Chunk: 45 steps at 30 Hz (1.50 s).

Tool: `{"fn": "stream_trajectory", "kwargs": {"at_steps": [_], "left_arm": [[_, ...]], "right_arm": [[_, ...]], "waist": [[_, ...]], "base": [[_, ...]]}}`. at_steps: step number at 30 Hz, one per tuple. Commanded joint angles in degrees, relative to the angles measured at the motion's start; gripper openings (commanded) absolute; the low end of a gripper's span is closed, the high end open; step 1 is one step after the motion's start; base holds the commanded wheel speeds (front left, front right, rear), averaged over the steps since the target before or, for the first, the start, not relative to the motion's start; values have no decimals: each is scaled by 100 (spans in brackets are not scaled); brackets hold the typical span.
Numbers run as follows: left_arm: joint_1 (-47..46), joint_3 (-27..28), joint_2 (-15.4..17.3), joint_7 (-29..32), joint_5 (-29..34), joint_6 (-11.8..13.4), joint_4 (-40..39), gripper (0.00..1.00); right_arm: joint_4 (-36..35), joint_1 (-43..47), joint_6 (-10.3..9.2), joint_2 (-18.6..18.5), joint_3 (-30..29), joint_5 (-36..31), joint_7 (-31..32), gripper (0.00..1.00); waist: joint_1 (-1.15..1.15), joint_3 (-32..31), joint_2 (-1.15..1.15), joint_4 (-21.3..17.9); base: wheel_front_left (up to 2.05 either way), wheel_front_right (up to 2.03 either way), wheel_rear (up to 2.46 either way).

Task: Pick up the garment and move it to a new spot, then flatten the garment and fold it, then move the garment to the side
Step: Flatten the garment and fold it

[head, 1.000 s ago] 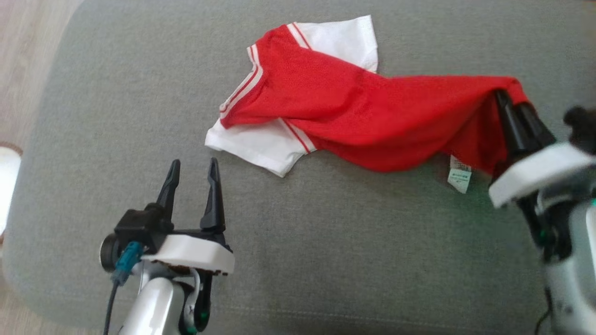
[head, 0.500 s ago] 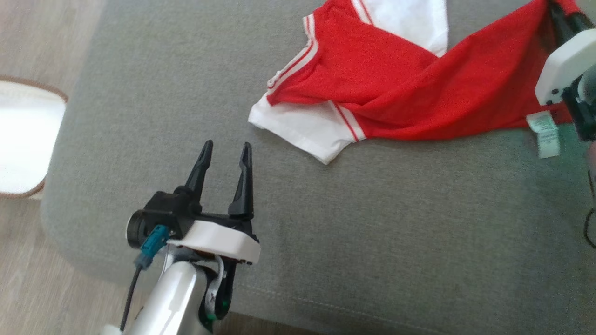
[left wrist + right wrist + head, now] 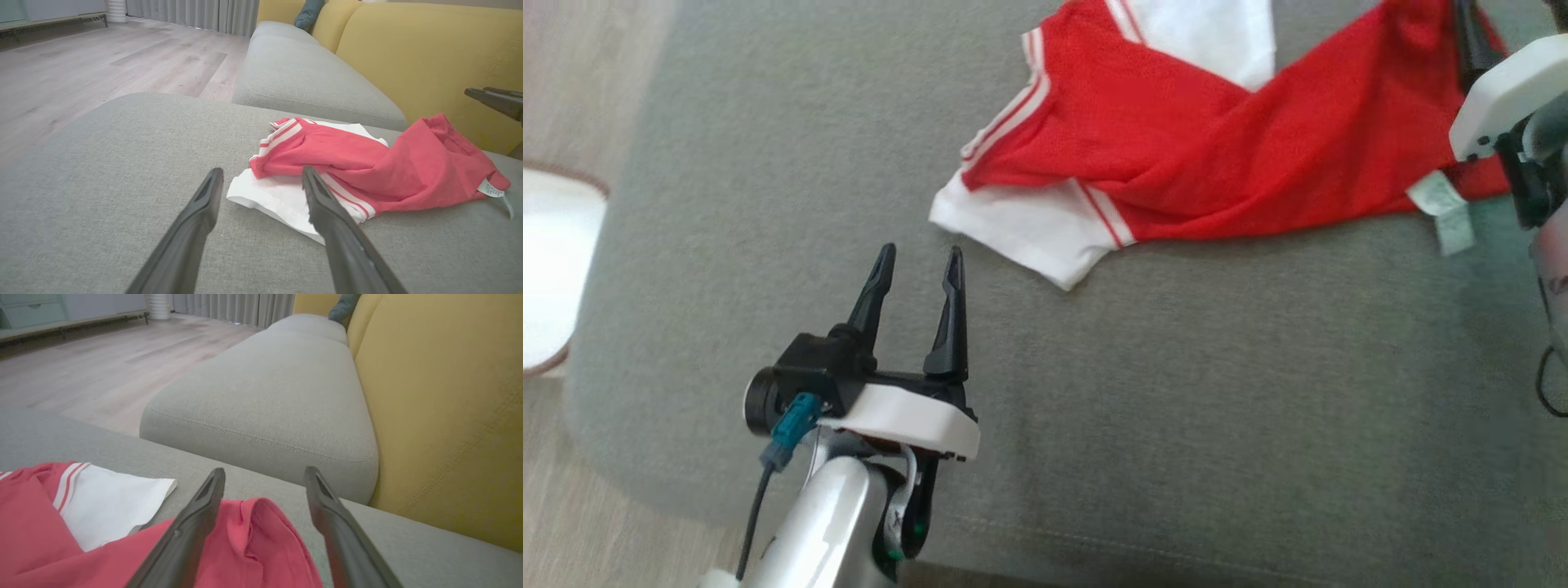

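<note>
At left, the left gripper, jaws spread, hangs over a grey cushion just short of a white sleeve. The crumpled red-and-white shirt lies across the cushion toward the right gripper, whose jaws stand apart over its bunched red edge.

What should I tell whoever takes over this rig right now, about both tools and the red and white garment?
Left tool: open, empty, above the grey cushion, near the white sleeve of the garment.
Right tool: open over the garment's red end, gripping nothing.
Garment: lying bunched and twisted on the cushion.
Done: garment set down, apparently at its new spot.
Left: flatten it, fold it, move it aside.
</note>
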Motion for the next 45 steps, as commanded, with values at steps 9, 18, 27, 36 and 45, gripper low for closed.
{"fn": "stream_trajectory", "kwargs": {"at_steps": [9, 18, 27, 36, 45], "left_arm": [[-2, 319, 25, -70, 55, -16, -162, 100], [-18, 343, 25, -70, 125, -65, -157, 100], [-82, 311, 25, -70, 154, -96, -96, 100], [-133, 287, 25, -70, 139, -91, -80, 100], [-161, 304, 25, -70, 148, -92, -49, 100]], "right_arm": [[-778, 796, 37, 124, 531, 867, -365, 100], [-1438, 1935, 37, 485, 776, 1292, -225, 100], [-1219, 1838, 37, 656, 291, 1039, -165, 100], [-675, 1495, 37, 868, -30, 779, -176, 100], [-94, 1134, 37, 995, -278, 662, -480, 0]], "waist": [[0, -319, 0, -747], [0, -219, 0, -912], [0, -88, 0, -759], [0, 12, 0, -630], [0, 40, 0, -600]], "base": [[0, 0, 0], [0, 0, 0], [0, 0, 0], [0, 0, 0], [0, 0, 0]]}}
